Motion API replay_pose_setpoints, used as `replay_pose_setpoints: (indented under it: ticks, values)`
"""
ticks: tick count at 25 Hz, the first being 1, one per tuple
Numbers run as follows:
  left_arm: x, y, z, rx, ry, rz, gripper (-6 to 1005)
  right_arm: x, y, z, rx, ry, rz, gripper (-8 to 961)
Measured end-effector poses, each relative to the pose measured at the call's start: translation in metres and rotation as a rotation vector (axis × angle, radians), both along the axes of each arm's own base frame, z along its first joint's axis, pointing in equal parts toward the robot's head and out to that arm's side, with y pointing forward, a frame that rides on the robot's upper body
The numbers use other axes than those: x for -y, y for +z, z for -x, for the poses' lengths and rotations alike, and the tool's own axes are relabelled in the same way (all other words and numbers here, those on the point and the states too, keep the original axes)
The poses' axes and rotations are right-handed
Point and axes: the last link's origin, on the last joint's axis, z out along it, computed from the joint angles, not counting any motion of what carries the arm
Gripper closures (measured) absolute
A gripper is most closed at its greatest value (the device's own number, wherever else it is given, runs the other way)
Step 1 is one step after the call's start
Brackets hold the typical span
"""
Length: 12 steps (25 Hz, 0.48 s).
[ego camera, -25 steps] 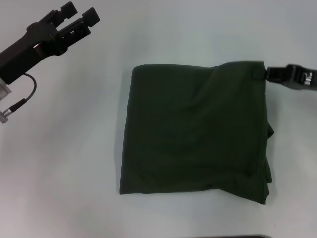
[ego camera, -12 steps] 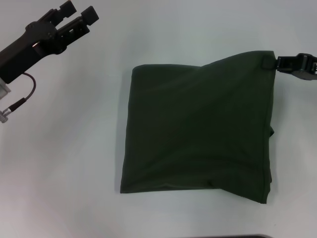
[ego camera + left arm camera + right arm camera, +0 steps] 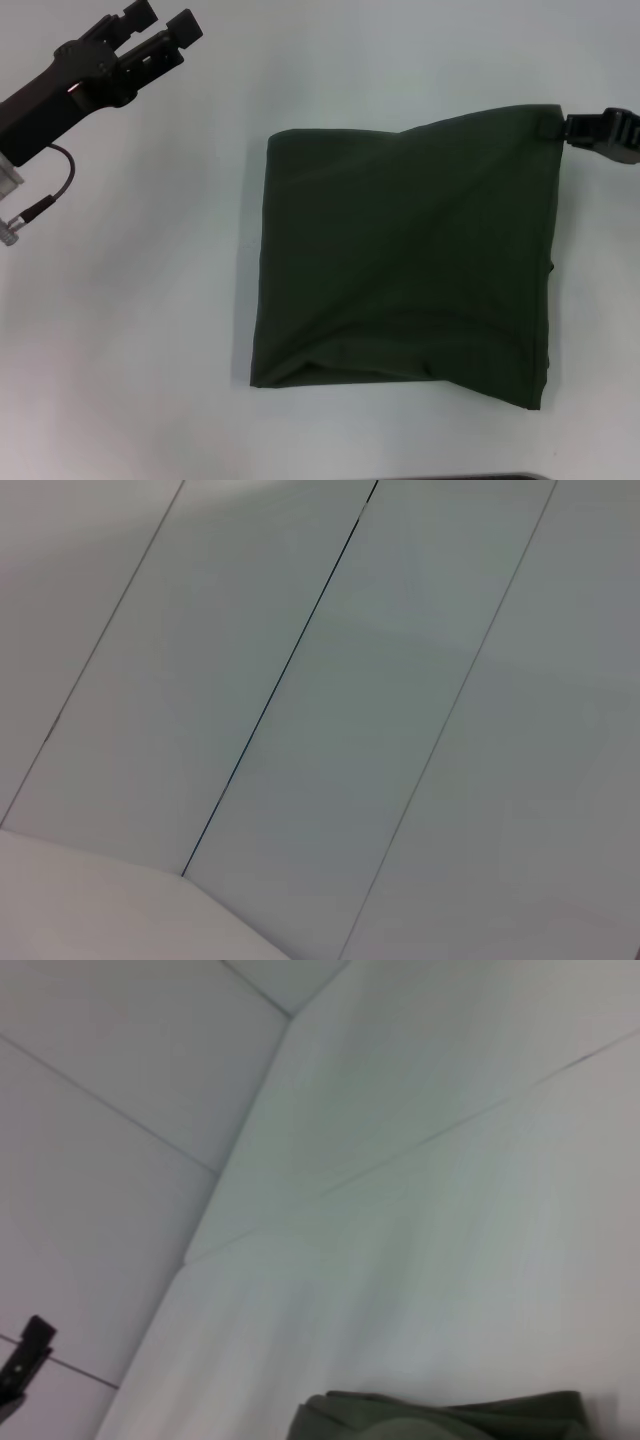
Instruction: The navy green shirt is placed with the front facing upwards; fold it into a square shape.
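Observation:
The navy green shirt [image 3: 400, 260] lies folded into a rough square in the middle of the white table, with no lettering or collar showing. My right gripper [image 3: 556, 127] is shut on the shirt's far right corner and holds it pulled up and outward, so the cloth stretches taut in diagonal creases. A strip of the shirt [image 3: 440, 1418] shows at the edge of the right wrist view. My left gripper [image 3: 160, 22] is open and empty, raised at the far left, well away from the shirt.
The white table [image 3: 150, 300] surrounds the shirt. A black cable [image 3: 55, 190] hangs from my left arm. The left wrist view shows only pale wall panels [image 3: 320, 720]. A dark edge [image 3: 500, 477] runs along the table's near side.
My right gripper has pulled the shirt's far right corner farther right and up, stretching the cloth taut. The near left corner has slid slightly right. The left arm has barely moved.

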Motion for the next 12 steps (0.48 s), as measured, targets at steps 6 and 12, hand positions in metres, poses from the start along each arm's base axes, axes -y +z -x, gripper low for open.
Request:
replay_pose_setpoints:
  ticks: [6, 12]
  values:
    - [-0.001, 0.0, 0.0, -0.002, 0.002, -0.001, 95, 0.001, -0.015, 0.0, 0.028, -0.003, 0.023, 914]
    - [-0.002, 0.0, 0.0, -0.006, 0.001, -0.004, 95, 0.002, -0.019, -0.001, 0.024, -0.018, 0.031, 903]
